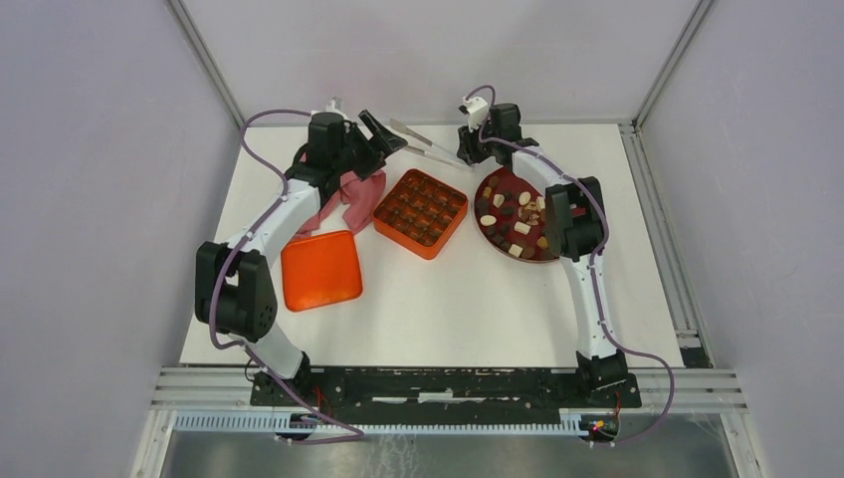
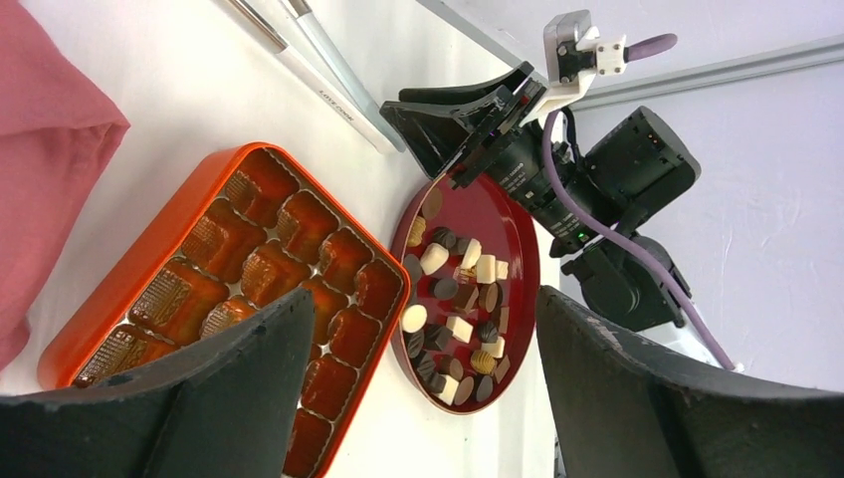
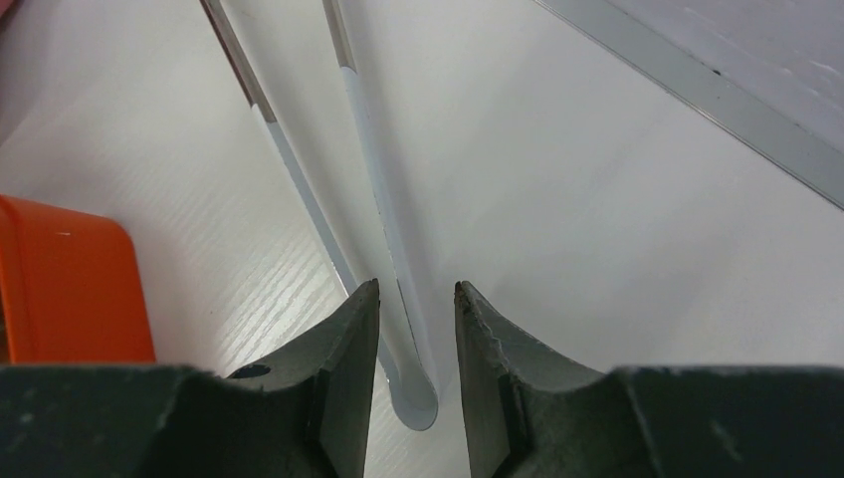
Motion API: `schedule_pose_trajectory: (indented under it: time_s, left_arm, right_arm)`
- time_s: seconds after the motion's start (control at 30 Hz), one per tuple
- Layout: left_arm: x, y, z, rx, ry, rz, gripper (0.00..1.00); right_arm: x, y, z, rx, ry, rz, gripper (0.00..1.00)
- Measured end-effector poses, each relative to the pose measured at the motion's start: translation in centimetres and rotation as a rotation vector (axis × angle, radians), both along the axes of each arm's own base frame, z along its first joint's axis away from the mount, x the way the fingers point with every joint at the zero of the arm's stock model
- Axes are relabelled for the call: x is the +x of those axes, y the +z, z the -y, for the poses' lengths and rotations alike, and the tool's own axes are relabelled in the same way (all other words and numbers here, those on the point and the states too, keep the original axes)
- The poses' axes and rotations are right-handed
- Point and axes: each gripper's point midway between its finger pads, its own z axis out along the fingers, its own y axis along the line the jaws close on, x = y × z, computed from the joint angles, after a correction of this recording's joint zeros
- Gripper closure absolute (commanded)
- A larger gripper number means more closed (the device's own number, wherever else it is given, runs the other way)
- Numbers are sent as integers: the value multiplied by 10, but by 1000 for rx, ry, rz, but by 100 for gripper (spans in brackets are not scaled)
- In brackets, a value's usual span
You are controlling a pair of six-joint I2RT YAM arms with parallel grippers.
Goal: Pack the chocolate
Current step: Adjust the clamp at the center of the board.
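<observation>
The chocolate [image 1: 515, 212], several dark, light brown and cream pieces, lies on a dark red round plate [image 1: 495, 181]. In the left wrist view it [image 2: 460, 304] shows on the plate [image 2: 518, 224]. The orange gridded box [image 1: 421, 212] stands left of the plate, its cells empty [image 2: 229, 284]. My right gripper [image 1: 464, 156] is low behind the plate, its jaws a little apart [image 3: 413, 289] around the joined end of white metal tongs [image 3: 410, 393], with a gap showing. My left gripper [image 1: 384, 133] is open and empty [image 2: 423, 299], raised behind the box.
The tongs [image 1: 423, 144] lie on the table behind the box, also seen in the left wrist view [image 2: 323, 70]. The orange lid [image 1: 320, 269] lies at front left. A pink cloth [image 1: 350, 197] lies under the left arm. A metal frame rail [image 3: 697, 90] edges the table at the back.
</observation>
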Motion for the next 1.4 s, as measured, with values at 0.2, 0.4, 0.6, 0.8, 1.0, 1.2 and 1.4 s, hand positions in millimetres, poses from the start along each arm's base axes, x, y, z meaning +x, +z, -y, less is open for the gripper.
schedule_pose_trajectory:
  time_s: [0.2,0.4,0.6,0.8,1.0,1.2,1.4]
  left_arm:
    - [8,0,3,-1,-3,-4,15]
    - [12,-8,4,4,-3,-21,15]
    - [11,-10,6,0,-15,-28,15]
    - [10,-10,7,-3,-23,-30,16]
    - [10,-10,8,-5,-26,-30,17]
    - [10,-10,8,-5,-26,-29,17]
    - [8,-15,8,-7,-27,-25,18]
  right_arm:
    - [5,-3,0,6,-17,12,63]
    - [6,-8,1,0,-19,10,65]
    - [6,-10,2,-10,-19,13,67]
    - [5,-19,0,-31,-15,10,69]
    - [3,-26,-1,-52,0,10,76]
    - [2,-28,0,-88,32,26,87]
    - [-15,-30,9,-140,51,-8,88]
